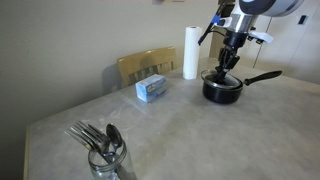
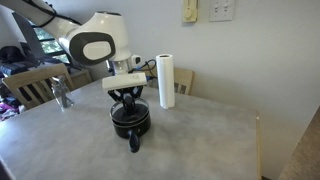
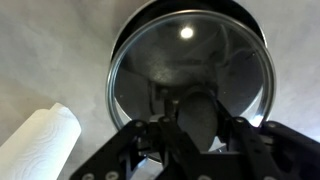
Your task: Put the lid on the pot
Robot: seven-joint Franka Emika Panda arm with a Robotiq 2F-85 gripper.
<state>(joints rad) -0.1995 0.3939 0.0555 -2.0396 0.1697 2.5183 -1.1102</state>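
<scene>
Light glints off the round clear glass lid with a polished metal rim (image 3: 190,60), its black knob (image 3: 200,112) looking dull and plastic, and the small black long-handled saucepan (image 1: 222,90) shows a dark satin sheen. The white paper towel roll (image 3: 40,140) looks soft and dimpled, the grey desk (image 1: 180,130) reads matt and faintly mottled like stone, and the pale chair back (image 1: 145,66) is smooth varnished wood.

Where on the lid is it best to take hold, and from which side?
Grip the black knob at the centre, from straight above. The lid sits tilted on the pot, its glass is wide and smooth, and only the knob stands up.
</scene>
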